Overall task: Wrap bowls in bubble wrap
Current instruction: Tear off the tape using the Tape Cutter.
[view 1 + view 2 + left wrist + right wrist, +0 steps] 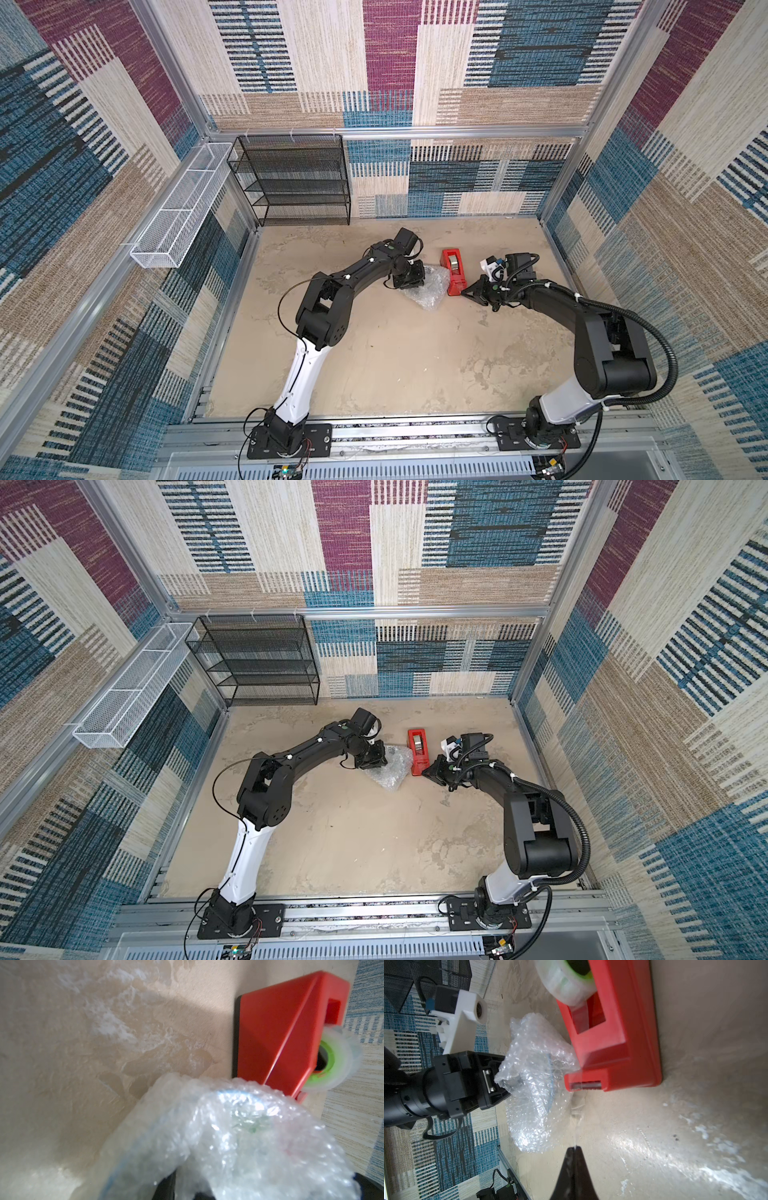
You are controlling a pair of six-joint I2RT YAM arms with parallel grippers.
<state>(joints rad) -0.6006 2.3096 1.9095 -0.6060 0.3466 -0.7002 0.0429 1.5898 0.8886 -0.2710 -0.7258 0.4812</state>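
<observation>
The bubble wrap [429, 293] [390, 773] lies bunched into a bundle on the tan floor, beside a red tape dispenser [455, 274] [419, 752]. The bowl shows only faintly through it, as a bluish rim arc [228, 1094] with a hint of green. My left gripper [409, 279] [508, 1082] is partly closed on the wrap's far end, its fingers buried in plastic [185, 1192]. My right gripper [465, 291] [574, 1148] is shut on a thin strip of clear tape. The strip runs taut from the dispenser's cutter [586, 1085] past the bundle's side.
The tape roll [566, 987] [336, 1059] sits in the red dispenser. A black mesh shelf [295, 178] stands against the back wall, and a white wire basket [178, 212] hangs on the left wall. Bare tan floor stretches toward the arm bases.
</observation>
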